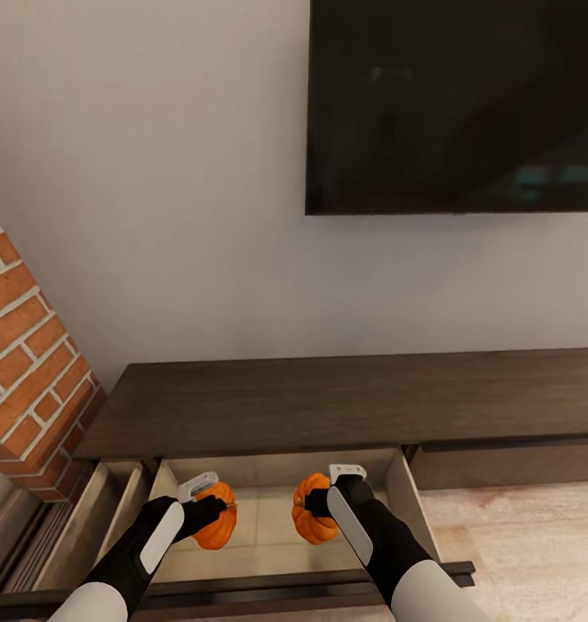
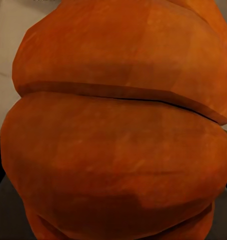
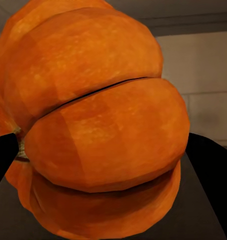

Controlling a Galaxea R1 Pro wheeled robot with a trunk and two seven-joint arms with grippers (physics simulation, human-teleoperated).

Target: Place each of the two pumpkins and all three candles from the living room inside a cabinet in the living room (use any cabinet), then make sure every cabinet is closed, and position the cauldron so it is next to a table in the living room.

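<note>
L claw (image 1: 209, 499) pinching left pumpkin (image 1: 218, 517) | R claw (image 1: 338, 492) pinching right pumpkin (image 1: 312, 510) | both over open drawer (image 1: 268, 471) of cabinet (image 1: 345, 402) | brick column (image 1: 26, 363) at left, TV (image 1: 456, 104) on wall above | drawer front (image 1: 233, 592) near robot

A big dark TV (image 1: 456, 104) hangs on the plain white wall (image 1: 155, 190). Red bricks (image 1: 26, 363) stand at the left. The floor (image 1: 518, 536) is light wood.

no readable text, labels or numbers anywhere.
</note>
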